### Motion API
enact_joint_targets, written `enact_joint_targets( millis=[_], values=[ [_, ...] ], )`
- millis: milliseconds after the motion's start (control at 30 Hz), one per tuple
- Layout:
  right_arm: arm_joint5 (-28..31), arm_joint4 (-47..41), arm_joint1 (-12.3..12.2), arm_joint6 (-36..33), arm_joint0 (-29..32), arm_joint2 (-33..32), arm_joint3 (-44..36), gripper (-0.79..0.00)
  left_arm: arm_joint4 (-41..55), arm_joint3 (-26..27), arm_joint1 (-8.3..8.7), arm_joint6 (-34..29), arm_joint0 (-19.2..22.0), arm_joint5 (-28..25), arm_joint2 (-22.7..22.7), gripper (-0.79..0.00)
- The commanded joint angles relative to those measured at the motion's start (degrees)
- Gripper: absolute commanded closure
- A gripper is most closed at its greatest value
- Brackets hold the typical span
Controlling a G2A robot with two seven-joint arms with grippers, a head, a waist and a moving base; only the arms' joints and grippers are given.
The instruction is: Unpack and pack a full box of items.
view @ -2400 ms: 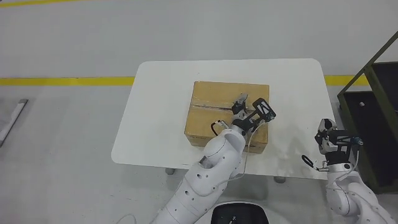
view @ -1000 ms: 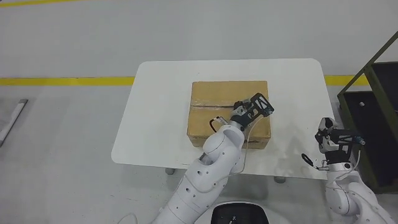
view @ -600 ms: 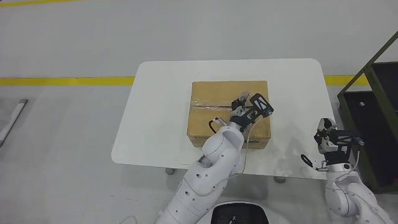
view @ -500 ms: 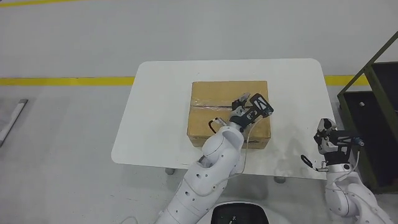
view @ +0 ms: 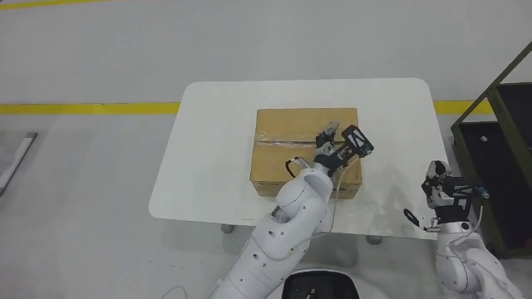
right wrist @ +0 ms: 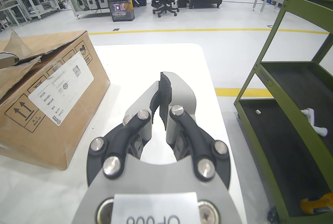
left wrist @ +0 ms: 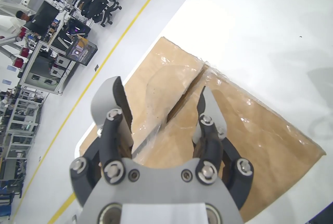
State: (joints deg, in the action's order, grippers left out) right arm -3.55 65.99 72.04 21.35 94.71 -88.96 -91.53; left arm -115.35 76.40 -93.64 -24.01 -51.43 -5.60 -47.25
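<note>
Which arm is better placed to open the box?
Left: the left pincer, open, hangs over the taped seam of the box. The right pincer, shut, sits beside it near the table edge.

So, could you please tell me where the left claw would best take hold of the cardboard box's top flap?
Probably at the free edge of the flap along the centre seam of the cardboard box, coming in nearly level. The seam gapes there, its tape split, so one finger of the open left claw could slip into the gap.

White printed label (right wrist: pixel 61 87), up-arrow mark (right wrist: pixel 21 108) on box (right wrist: pixel 39 139) side.
</note>
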Motion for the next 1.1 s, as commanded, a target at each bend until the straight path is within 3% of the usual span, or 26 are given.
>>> enact_joint_targets(
  millis=[0, 100, 200, 267, 300, 333, 367, 933, 1067],
  values=[
    [0.1, 0.0, 0.0, 0.0, 0.1, -0.2, -0.1, 0.000, 0.2, -1.2, -0.31, 0.2, 0.9, 0.7, 0.2, -0.785],
    [0.1, 0.0, 0.1, 0.0, 0.3, -0.5, -0.2, 0.000, 0.6, -3.5, -0.81, 0.3, 2.3, 1.4, 0.3, -0.785],
    [0.1, -0.1, 0.2, 0.0, 0.3, -0.7, -0.1, 0.000, 2.0, -5.5, -1.32, 0.5, 3.4, 1.9, 0.2, -0.711],
    [0.1, -0.2, 0.2, -0.1, 0.2, -0.8, 0.0, 0.000, 2.7, -6.5, -1.62, 0.8, 3.9, 2.0, 0.3, -0.613],
    [0.1, -0.2, 0.2, -0.2, 0.2, -0.9, 0.0, 0.000, 2.8, -7.0, -1.76, 0.8, 4.1, 2.1, 0.4, -0.468],
    [0.2, -0.2, 0.2, -0.2, 0.1, -0.9, 0.1, 0.000, 2.9, -7.3, -1.89, 0.8, 4.4, 2.2, 0.4, -0.382],
    [0.2, -0.1, 0.3, -0.3, 0.0, -1.0, 0.1, 0.000, 3.1, -7.6, -2.02, 0.9, 4.5, 2.3, 0.5, -0.360],
    [0.6, 0.5, 0.7, -0.7, -0.6, -1.0, 0.5, 0.000, 2.7, -9.3, -3.10, 1.2, 5.1, 2.4, 0.3, -0.323],
    [0.5, 0.4, 0.8, -0.5, -0.4, -1.1, 0.5, 0.000, 2.1, -9.5, -3.23, 1.5, 5.0, 2.4, 0.2, -0.265]
  ],
)
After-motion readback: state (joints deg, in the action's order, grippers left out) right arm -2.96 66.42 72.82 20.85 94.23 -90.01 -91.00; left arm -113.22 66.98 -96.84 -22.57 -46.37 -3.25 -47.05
